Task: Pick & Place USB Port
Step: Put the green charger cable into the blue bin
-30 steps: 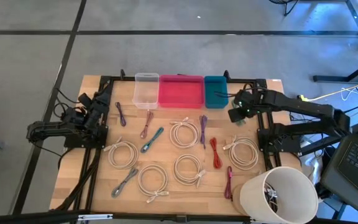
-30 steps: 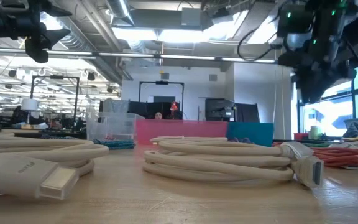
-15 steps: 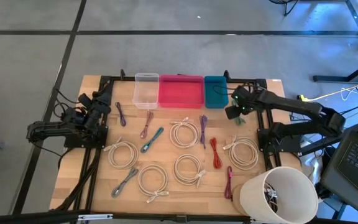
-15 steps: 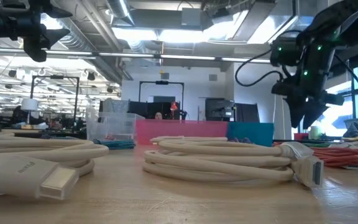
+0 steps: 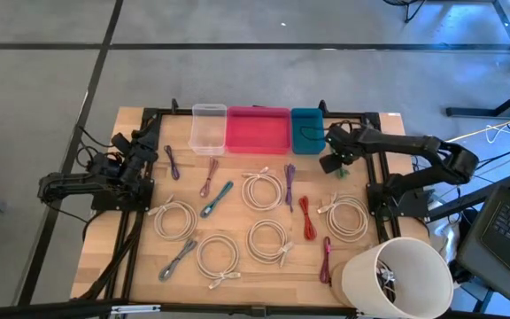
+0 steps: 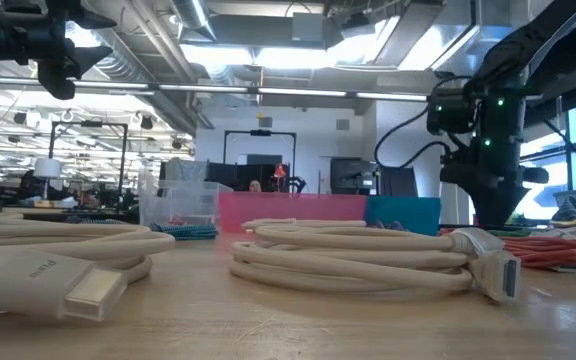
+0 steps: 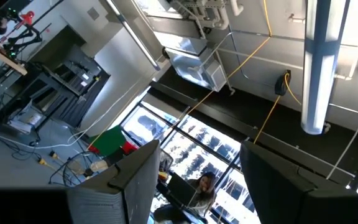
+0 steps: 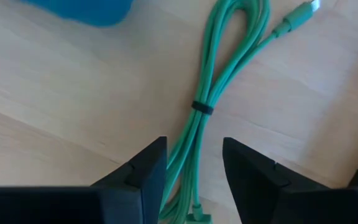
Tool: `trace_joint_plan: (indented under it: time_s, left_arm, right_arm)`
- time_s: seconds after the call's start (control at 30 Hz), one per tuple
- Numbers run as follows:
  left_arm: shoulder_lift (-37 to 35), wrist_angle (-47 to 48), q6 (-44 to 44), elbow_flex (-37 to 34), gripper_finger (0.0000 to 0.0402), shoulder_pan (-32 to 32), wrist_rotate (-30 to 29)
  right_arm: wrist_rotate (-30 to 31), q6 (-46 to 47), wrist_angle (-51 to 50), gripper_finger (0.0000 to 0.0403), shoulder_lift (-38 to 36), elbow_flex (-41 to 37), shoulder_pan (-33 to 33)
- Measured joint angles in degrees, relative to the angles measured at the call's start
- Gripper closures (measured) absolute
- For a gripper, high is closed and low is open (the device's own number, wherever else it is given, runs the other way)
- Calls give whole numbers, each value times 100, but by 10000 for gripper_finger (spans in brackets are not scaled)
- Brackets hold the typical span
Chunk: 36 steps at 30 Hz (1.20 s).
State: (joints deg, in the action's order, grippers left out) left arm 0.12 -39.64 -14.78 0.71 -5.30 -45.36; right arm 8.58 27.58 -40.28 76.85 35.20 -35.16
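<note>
Right claw (image 8: 193,171) hovers directly over the bundled green USB cable (image 8: 211,96), its two dark fingers (image 8: 143,171) spread narrowly apart with nothing between them. In the right wrist view the cable's folded strands run up out of the gap between the fingers — the bundle's long axis runs straight away from the claw rather than across the gap, so the fingers sit one on each side of the strands.

- **Cable position.** The cable lies flat on the light wooden table (image 5: 264,257), near the far right corner, just beside the small teal plastic bin (image 5: 305,129). A dark band cinches the bundle at mid-length; one green plug end points away from the claw, a second plug end shows close under the fingers.
- **Claw position.** In the high view the right claw (image 5: 334,163) sits just to the right of the teal bin, with the cable almost wholly hidden beneath it. In the low view the arm stands close above the table surface; contact with the cable cannot be confirmed.
- **Nearer arm.** The right arm is plainly the nearer one. The left claw (image 5: 145,149) waits at the table's left edge, well apart from the cable; it is partly open.

Judgement: the coming move depends on lowering straight down so both strands stay between the fingers — a sideways drift would leave one strand outside the grasp. The banded middle lies ahead of the claw, not under it.
</note>
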Motion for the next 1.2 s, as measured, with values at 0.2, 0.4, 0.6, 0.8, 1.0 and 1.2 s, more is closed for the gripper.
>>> trace_joint_plan:
  time_s: [0.2, 0.4, 0.6, 0.8, 1.0, 1.2]
  left_arm:
    - [0, 2, 3, 0, 185, 0, 0]
    - [0, 1, 1, 0, 185, -4, 0]
    - [2, 2, 1, 0, 185, -4, 0]
    - [2, 2, 3, 0, 185, -4, -2]
    - [2, 2, 0, 0, 185, -2, -2]
    - [2, 3, 3, 0, 185, -2, -11]
  right_arm:
    - [-2, -66, -21, 247, 335, 0, 0]
    - [0, -82, -46, 254, 482, 15, 1]
    - [135, -77, -328, 340, 487, 11, 2]
    - [472, 75, -943, 383, 389, -16, 2]
    - [501, 501, -1328, 392, -303, 149, 36]
    - [645, 1051, -1712, 392, -1055, 962, 251]
